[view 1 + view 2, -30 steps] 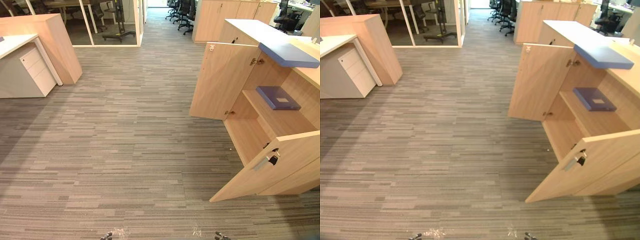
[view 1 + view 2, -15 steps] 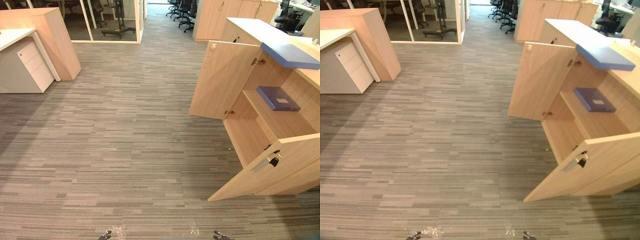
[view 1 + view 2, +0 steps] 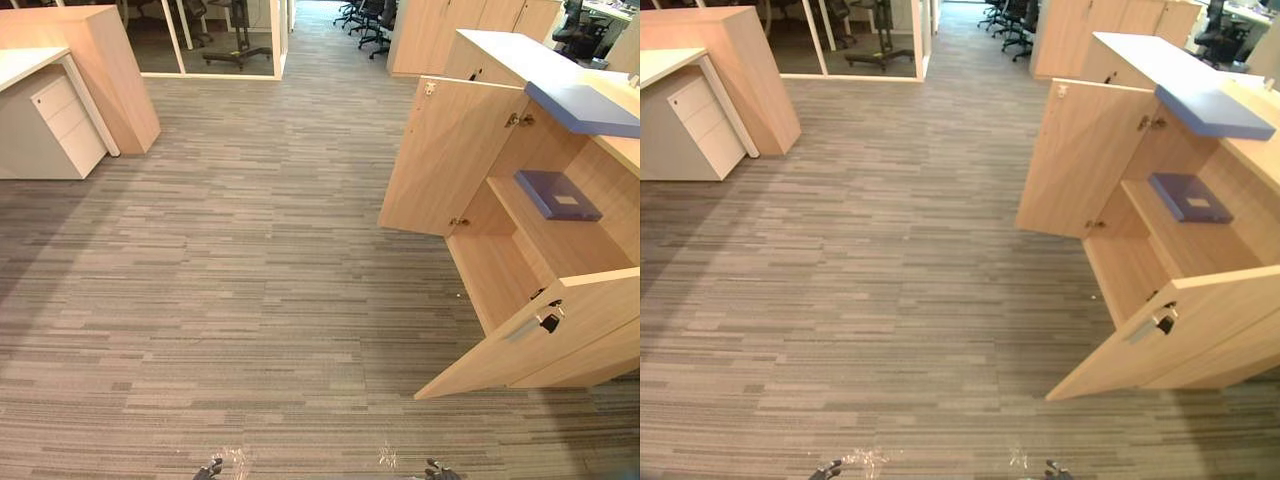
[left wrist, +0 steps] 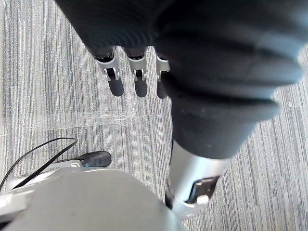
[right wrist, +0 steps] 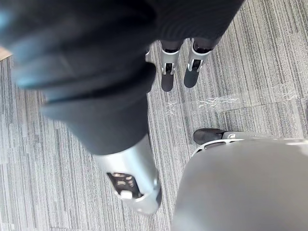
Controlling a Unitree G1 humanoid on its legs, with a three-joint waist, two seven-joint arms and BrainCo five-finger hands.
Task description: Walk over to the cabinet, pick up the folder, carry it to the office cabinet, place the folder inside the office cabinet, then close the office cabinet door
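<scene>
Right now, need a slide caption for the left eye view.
Office cabinet at right with both doors open, a dark blue folder lying flat on its shelf, striped grey carpet in front.

An office. Striped carpet (image 3: pixel 250 260), a desk (image 3: pixel 25 65) with drawers (image 3: pixel 65 125), wheeled chairs (image 3: pixel 372 25), wooden cabinets (image 3: pixel 520 230).

The grey striped carpet floor (image 3: pixel 250 280) looks rough and matt. The light wooden office cabinet (image 3: pixel 445 150) has a smooth, fine-grained laminate finish, and its small silver handle (image 3: pixel 522 328) seems to be metal. The flat dark blue folder (image 3: pixel 557 194) looks like smooth plastic.
</scene>
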